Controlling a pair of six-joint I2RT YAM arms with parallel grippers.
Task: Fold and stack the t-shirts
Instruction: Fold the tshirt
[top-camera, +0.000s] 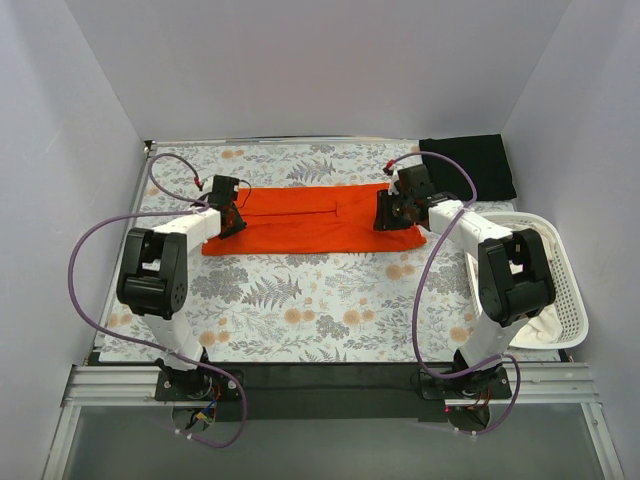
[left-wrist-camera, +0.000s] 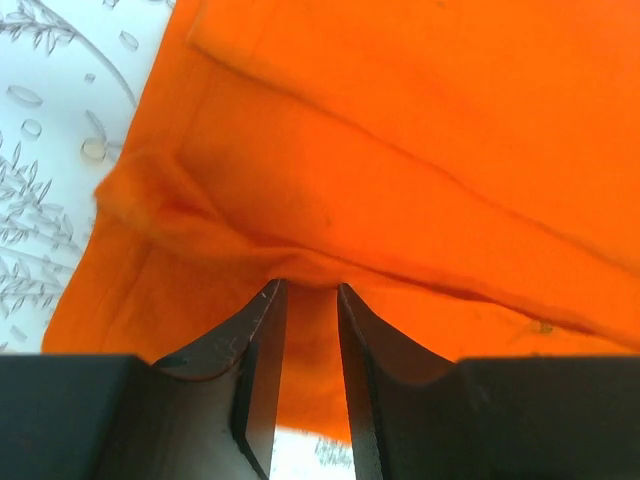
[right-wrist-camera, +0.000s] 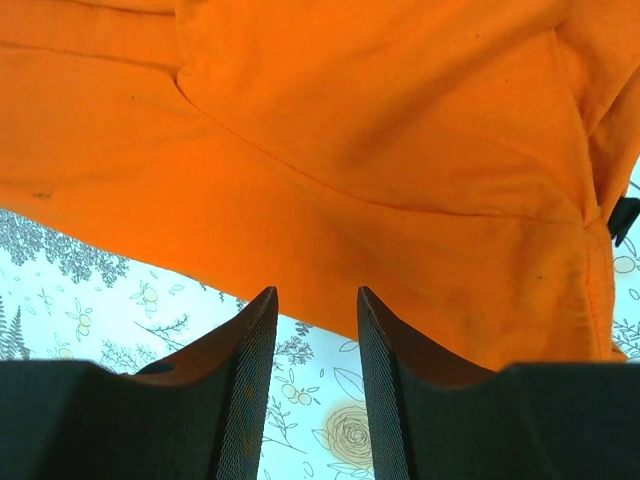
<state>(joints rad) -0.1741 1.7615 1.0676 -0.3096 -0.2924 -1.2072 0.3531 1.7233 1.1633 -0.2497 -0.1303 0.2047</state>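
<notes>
The orange t-shirt (top-camera: 310, 222) lies folded into a long flat strip across the back of the floral table. My left gripper (top-camera: 232, 215) is at its left end. In the left wrist view that gripper (left-wrist-camera: 310, 287) is partly open over a puckered fold of the orange t-shirt (left-wrist-camera: 400, 150), near the fabric's edge. My right gripper (top-camera: 385, 212) hovers at the strip's right end. In the right wrist view it (right-wrist-camera: 315, 292) is open, with only table showing between its fingers and the orange hem (right-wrist-camera: 350, 120) just beyond the tips. The black t-shirt (top-camera: 468, 165) lies folded at the back right.
A white slatted basket (top-camera: 575, 300) stands at the right edge beside the right arm, with pale cloth inside. White walls close in the table on three sides. The floral tablecloth (top-camera: 300, 300) spreads in front of the orange strip.
</notes>
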